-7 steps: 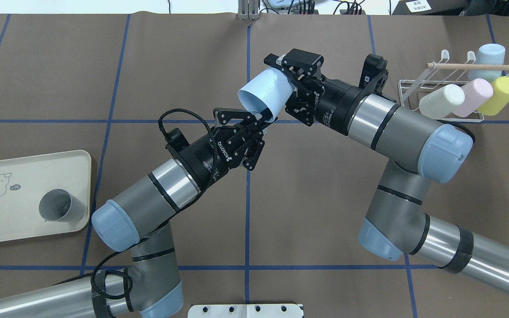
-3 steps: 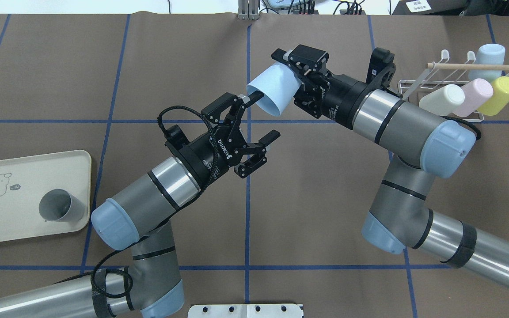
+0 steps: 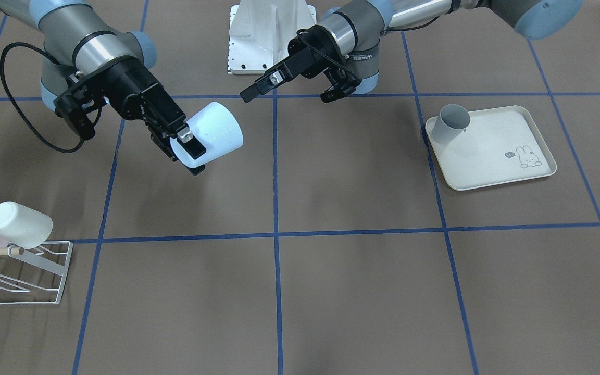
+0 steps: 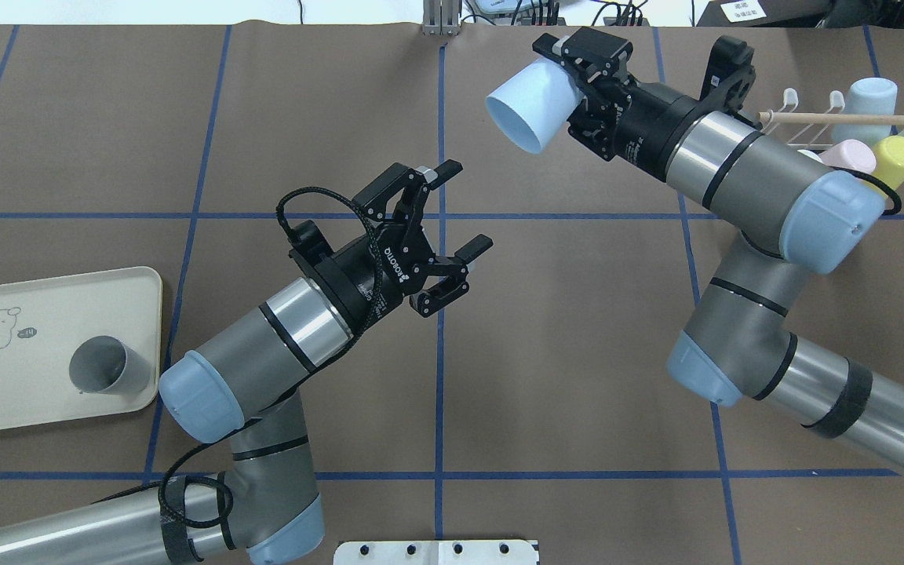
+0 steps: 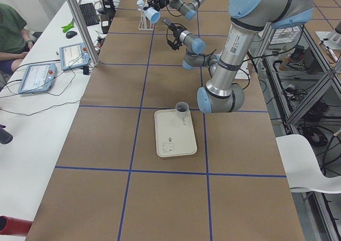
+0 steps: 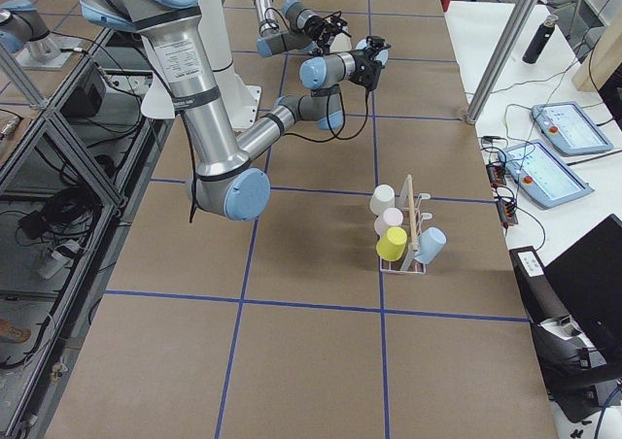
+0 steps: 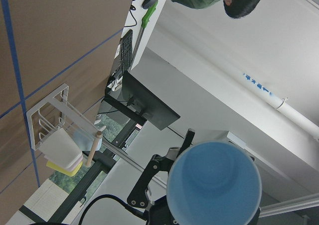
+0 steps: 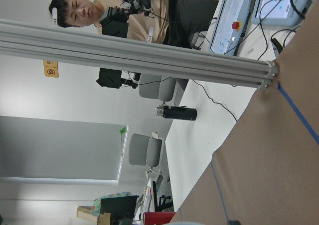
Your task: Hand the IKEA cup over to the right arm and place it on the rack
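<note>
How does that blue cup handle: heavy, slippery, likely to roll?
Probably light and stiff: the right gripper holds the cup sideways by its closed end alone, and its mouth looks round. The smooth, tapered wall looks slippery; on its side it would likely roll in a curve.

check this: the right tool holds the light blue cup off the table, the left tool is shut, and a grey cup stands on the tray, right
Not quite. The left tool is open, spread wide and empty, as the overhead view shows. The rest stands: the right tool holds the light blue cup off the table, and the grey cup stands on the tray.
</note>
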